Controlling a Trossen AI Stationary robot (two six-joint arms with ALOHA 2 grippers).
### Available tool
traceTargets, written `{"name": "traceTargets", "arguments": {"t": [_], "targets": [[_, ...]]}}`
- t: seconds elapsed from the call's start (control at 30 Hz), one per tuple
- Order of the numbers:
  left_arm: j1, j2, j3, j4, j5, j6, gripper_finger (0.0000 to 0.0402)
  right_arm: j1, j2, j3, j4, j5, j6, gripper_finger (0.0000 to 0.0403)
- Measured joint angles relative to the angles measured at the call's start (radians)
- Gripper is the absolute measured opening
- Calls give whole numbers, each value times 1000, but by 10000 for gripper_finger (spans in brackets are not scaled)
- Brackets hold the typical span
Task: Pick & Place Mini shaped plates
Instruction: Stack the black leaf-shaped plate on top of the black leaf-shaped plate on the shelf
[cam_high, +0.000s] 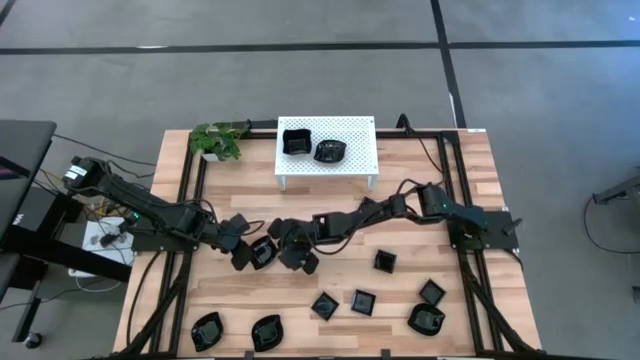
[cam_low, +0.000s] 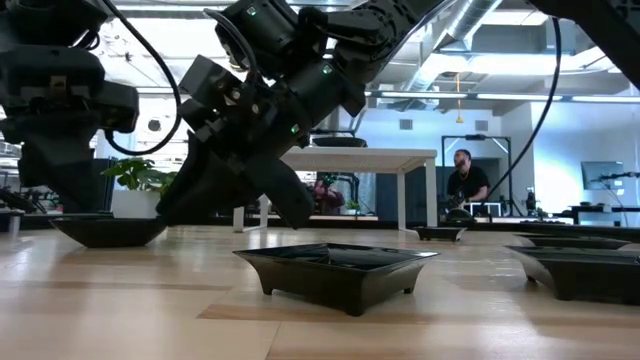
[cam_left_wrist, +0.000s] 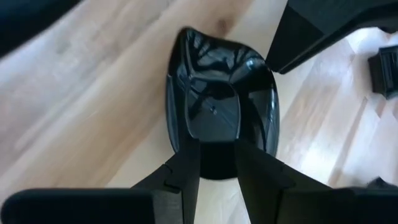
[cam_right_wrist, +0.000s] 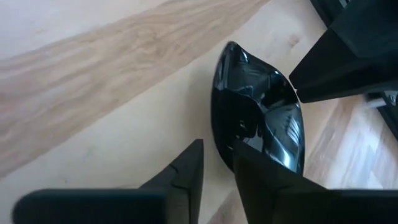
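I'm scanning all four views for anything legible and I'm finding nothing to read: no label, brand, number or sign is showing clearly on the arms, the dishes or the tabletop. In the room behind, screens and fixtures are appearing too small for me to make out any writing.

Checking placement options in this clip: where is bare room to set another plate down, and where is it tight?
Bare wood lies between the white rack and the right table edge, and between the potted plant and the left arm. The rack's right half is clear. Crowded: mid-table, where left claw and right claw meet over a plate, and the front row of plates.
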Motion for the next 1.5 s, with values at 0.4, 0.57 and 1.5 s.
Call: {"name": "traceTargets", "arguments": {"t": [0.4,0.57,1.5], "targets": [[12,0,0,-17,8,6,93,1,0,0,0,2,2,114],[35,0,0,-83,29,-5,78,0,0,0,0,2,2,114],[33,100,-25,73,-20,-23,74,-1,0,-1,19,2,-22,114]]}}
